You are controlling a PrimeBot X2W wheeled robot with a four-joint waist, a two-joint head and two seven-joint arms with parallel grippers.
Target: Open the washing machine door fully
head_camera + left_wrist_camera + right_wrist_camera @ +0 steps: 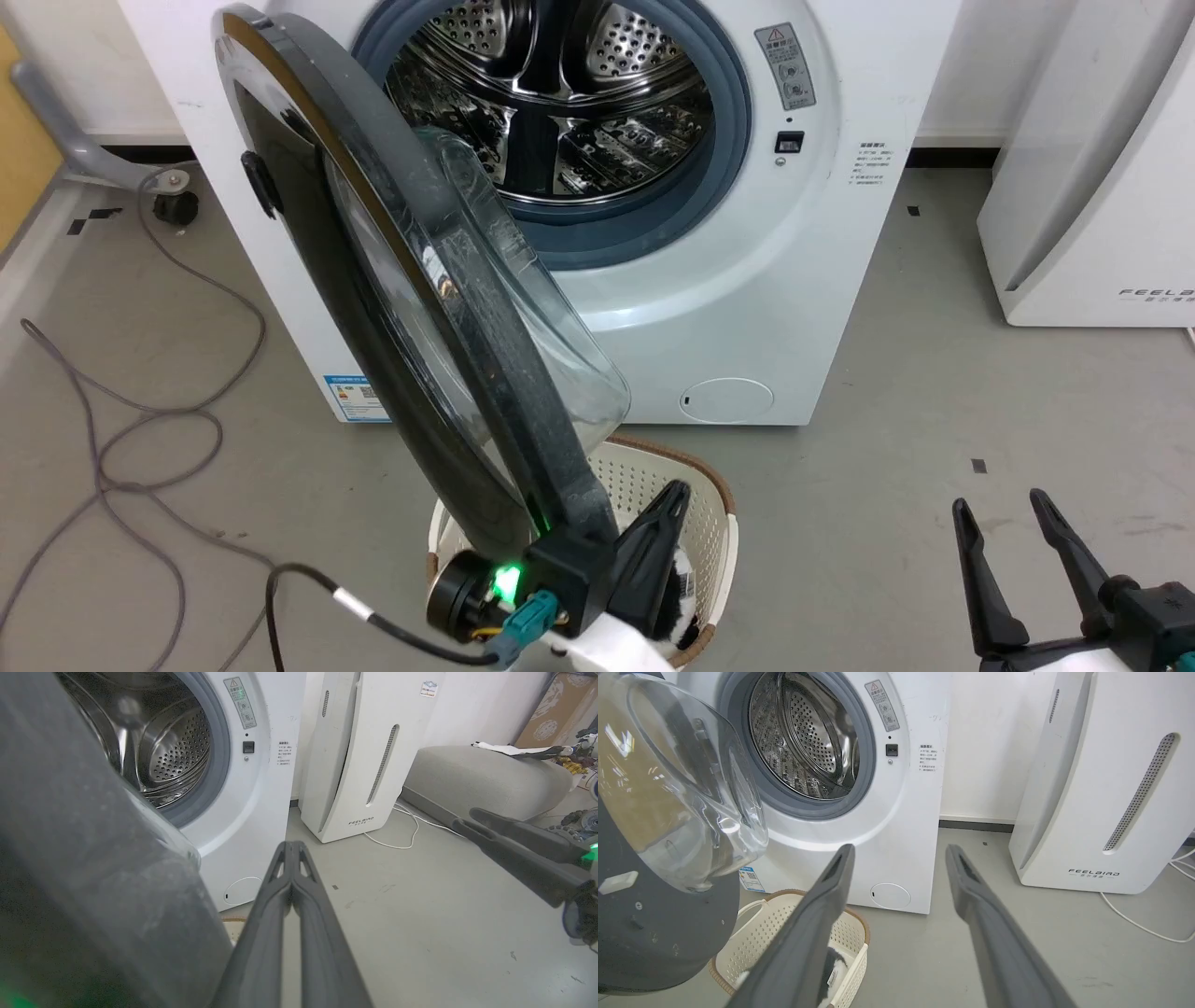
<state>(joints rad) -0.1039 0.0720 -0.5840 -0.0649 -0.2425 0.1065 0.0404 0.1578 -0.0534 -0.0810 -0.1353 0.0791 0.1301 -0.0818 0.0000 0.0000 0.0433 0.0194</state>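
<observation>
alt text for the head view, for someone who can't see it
The washing machine door stands swung open, nearly edge-on, before the washing machine and its steel drum. The shut left pincer sits by the door's lower rim over a cream laundry basket; the open right pincer is at lower right.

At frame left, the round black washing machine door is glossy, its window clear glass, its grey rim matt and speckled. The white washing machine looks smooth; its perforated steel drum gleams.
</observation>
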